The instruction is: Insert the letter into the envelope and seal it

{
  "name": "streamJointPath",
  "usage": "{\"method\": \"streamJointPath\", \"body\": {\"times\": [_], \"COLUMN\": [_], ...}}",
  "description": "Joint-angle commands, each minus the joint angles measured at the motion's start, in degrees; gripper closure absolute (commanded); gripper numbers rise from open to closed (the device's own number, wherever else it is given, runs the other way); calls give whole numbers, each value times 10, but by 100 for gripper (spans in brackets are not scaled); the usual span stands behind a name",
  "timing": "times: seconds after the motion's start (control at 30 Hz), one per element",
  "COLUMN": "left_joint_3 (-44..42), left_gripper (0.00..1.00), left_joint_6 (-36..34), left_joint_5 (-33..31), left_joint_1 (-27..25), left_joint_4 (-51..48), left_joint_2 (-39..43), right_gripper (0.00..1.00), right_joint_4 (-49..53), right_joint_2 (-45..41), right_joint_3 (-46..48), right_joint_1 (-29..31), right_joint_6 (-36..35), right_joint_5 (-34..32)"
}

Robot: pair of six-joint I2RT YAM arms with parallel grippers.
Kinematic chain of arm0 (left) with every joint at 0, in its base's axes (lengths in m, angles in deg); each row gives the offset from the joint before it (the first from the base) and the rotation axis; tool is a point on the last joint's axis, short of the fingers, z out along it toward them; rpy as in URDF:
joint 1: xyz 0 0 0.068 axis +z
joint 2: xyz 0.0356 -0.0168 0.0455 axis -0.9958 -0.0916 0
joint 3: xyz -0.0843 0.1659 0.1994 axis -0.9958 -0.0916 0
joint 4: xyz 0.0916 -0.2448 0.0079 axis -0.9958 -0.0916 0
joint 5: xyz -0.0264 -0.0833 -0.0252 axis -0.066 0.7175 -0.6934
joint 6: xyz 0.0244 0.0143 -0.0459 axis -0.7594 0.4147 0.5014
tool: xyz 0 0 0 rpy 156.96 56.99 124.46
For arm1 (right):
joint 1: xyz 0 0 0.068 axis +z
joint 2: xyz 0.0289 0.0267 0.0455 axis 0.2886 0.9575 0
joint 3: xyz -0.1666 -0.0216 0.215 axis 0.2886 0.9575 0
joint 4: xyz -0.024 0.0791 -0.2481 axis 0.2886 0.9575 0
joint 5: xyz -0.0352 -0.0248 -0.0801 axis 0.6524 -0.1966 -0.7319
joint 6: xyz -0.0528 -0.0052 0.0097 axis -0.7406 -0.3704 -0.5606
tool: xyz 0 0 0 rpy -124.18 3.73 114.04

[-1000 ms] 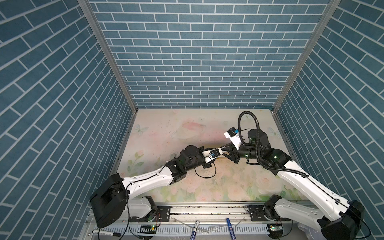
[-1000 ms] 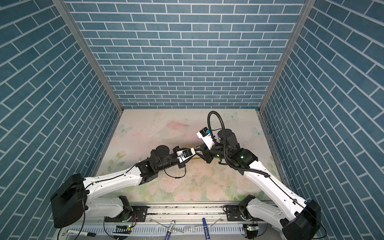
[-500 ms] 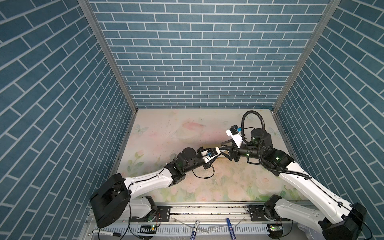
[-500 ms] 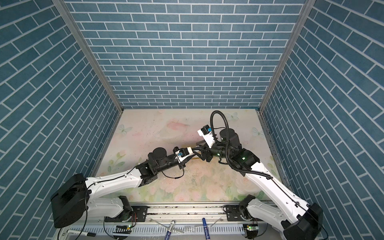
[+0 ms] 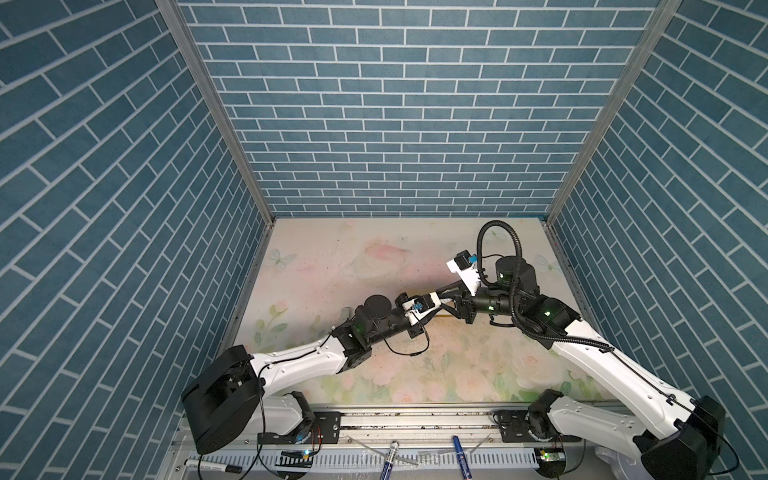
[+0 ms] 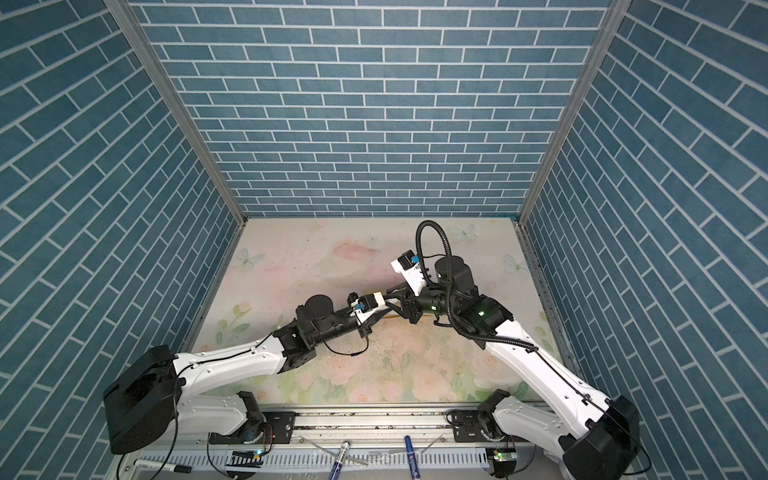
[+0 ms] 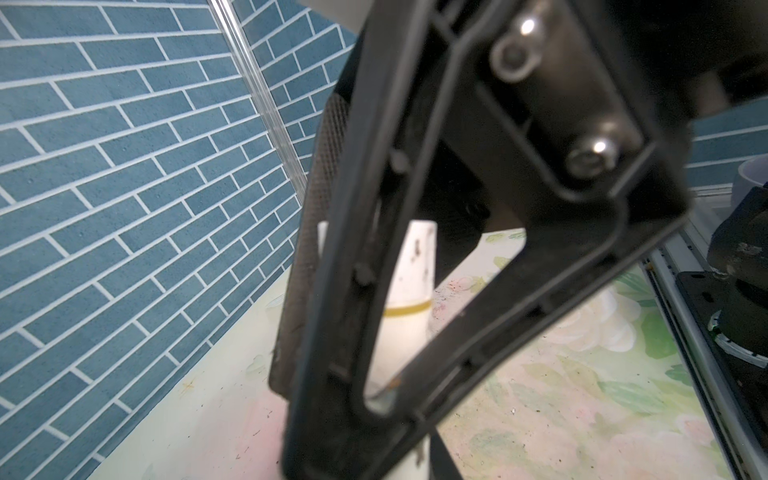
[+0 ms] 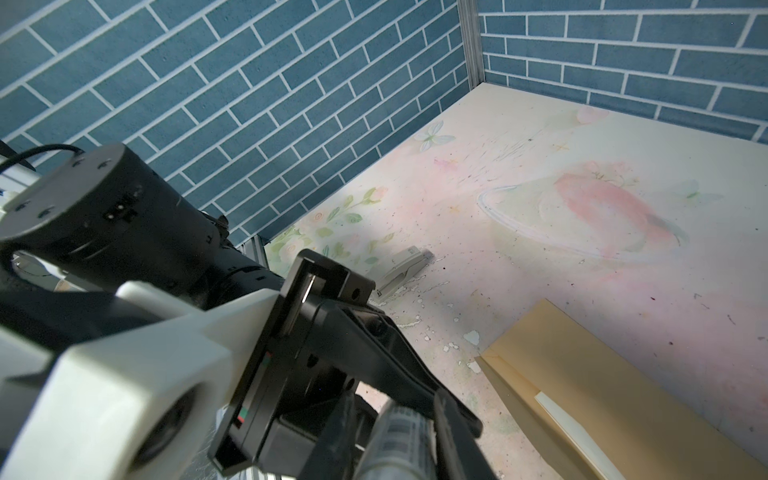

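The two arms meet over the middle of the table in both top views. My left gripper (image 5: 446, 296) is shut on a white glue stick (image 8: 399, 440) with a printed label. The right gripper (image 8: 399, 451) has its two dark fingers closing on the same stick from the opposite side. Seen from the left wrist, the glue stick (image 7: 409, 316) is a white tube with a yellow band, behind a blurred black finger frame. The tan envelope (image 8: 602, 374) lies flat on the table beside the grippers, with the cream letter (image 8: 582, 436) showing at its mouth. From above, only a thin yellow strip of the envelope (image 5: 442, 316) shows.
A small grey-white cap-like piece (image 8: 405, 270) lies on the floral mat (image 5: 374, 257), near the left arm's elbow (image 5: 376, 309). Blue brick walls close in three sides. Markers (image 5: 390, 455) lie in the front rail tray.
The right wrist has shifted a little and its jaws opened briefly, and are now closing back on the stick. The left arm still holds the stick in about the same place.
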Motion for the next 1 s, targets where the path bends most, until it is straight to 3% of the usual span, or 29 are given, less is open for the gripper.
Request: {"method": "streamJointPath", "body": {"times": [0.0,0.17,0.23,0.33,0.4,0.43,0.6,0.7,0.87,0.97], "left_joint_3": [4,2,3,1,-2,-4,-10,-4,9,24], "left_gripper": [100,100,100,87,77,66,42,35,32,32], "left_joint_6": [9,17,18,17,9,3,-50,-73,-79,-71], "left_joint_5": [6,5,5,2,-9,-18,-63,-75,-86,-91], "left_joint_1": [-1,-1,-1,-1,-1,-1,-1,-1,-1,-1], "left_joint_4": [36,45,45,41,27,18,-74,-127,-144,-145], "left_joint_2": [-5,-5,-8,-7,-2,2,23,17,-32,-72], "right_gripper": [72,83,93,100,100,100,100,100,100,100], "right_joint_4": [-10,-15,-16,-15,-5,2,51,85,148,121], "right_joint_2": [5,9,11,6,-3,-7,-17,-1,57,58], "right_joint_3": [18,21,21,21,19,18,7,-5,-33,-9], "right_joint_1": [0,0,0,1,0,0,-2,-9,-26,-28], "right_joint_6": [3,4,7,9,5,4,0,10,42,19], "right_joint_5": [13,17,18,-11,-56,-78,-228,-288,-374,-422]}}
